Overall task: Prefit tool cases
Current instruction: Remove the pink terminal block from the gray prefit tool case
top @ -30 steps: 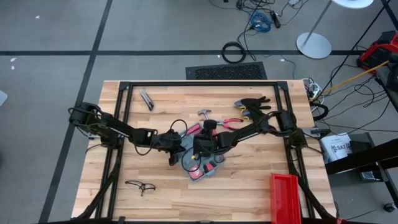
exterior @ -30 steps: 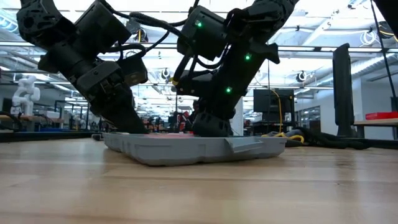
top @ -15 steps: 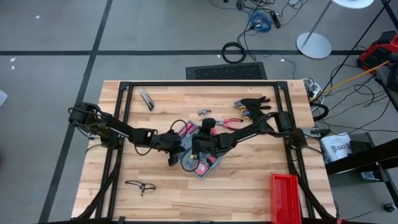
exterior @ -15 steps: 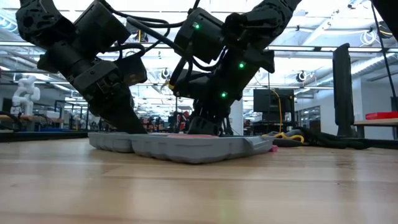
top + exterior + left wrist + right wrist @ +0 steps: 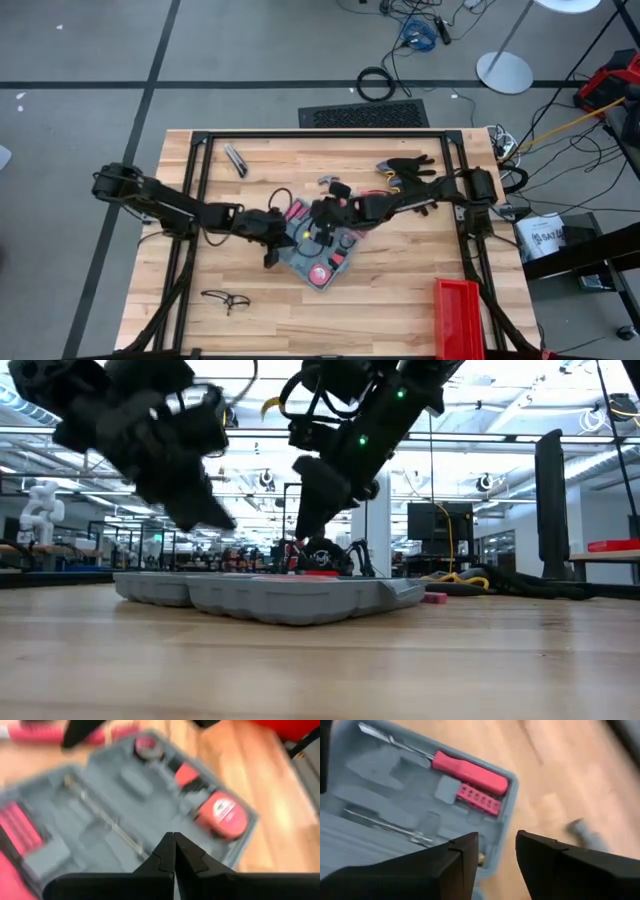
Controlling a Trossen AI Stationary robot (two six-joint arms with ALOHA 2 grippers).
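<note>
The tool case [image 5: 318,250] lies open and flat on the wooden table, grey tray up, and shows as a low grey slab in the low view [image 5: 270,598]. Its tray holds a red tape measure [image 5: 222,812], a red-handled screwdriver [image 5: 470,770] and a red bit strip [image 5: 477,799]. My left gripper [image 5: 174,845] is shut and hangs above the case's left part [image 5: 215,520]. My right gripper [image 5: 496,852] is open with nothing between its fingers, above the case's far part [image 5: 305,525]. Both are clear of the case.
Loose tools lie beyond the case: a hammer [image 5: 330,183], red-handled pliers [image 5: 375,197] and a black glove [image 5: 405,165]. A utility knife [image 5: 236,160] lies far left, glasses [image 5: 225,298] near left. A red bin [image 5: 460,315] stands at the near right corner.
Both grippers have risen off the open case and now hang clear above it. My right gripper has rolled at the wrist as it rose. The case has stayed flat on the table and has slid a little toward the table's left edge.
</note>
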